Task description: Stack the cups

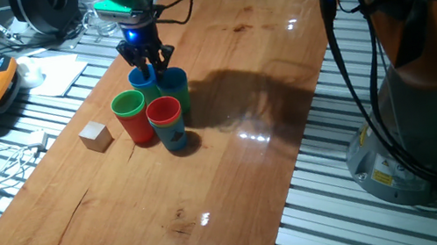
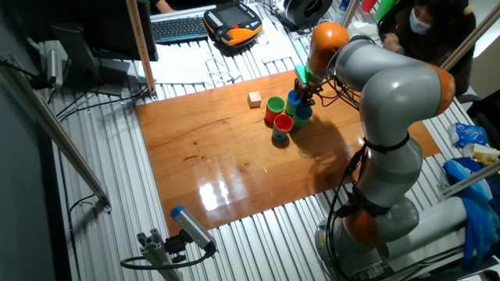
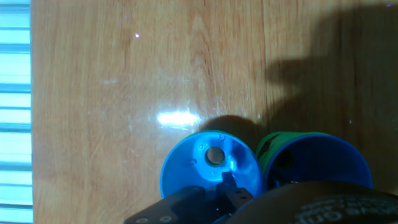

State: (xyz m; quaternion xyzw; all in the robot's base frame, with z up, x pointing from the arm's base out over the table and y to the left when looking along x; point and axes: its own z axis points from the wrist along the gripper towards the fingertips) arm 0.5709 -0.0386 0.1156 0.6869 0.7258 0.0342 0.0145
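One fixed view: the claw (image 1: pixel 148 63) hangs directly over the rear of a tight cluster of small tapered plastic cups on the wooden bench (image 1: pixel 237 182), its 2 dark fingers spread over the rim of the blue plastic cup (image 1: pixel 140 78); it appears to straddle that rim, but whether the fingers are pressing on it cannot be told. Beside it stands a blue cup nested in a green one (image 1: pixel 175 86); in front stand a green-over-red stack (image 1: pixel 132 115) and a red-over-blue stack (image 1: pixel 167 122), with a small pale wooden cube (image 1: pixel 95 136) just beside them. The other fixed view: the same cluster (image 2: pixel 283 115) sits near the far bench edge, under the grey arm (image 2: pixel 383 101). Hand view: the open blue cup (image 3: pixel 210 167) lies just ahead of the fingers, its hollow interior visible, next to the blue-in-green pair (image 3: pixel 314 158). Judgement: these cups look light, thin-walled and smooth, so they may flex or slip; a pinch across 1 rim wall, 1 finger inside and 1 outside, suits them best.
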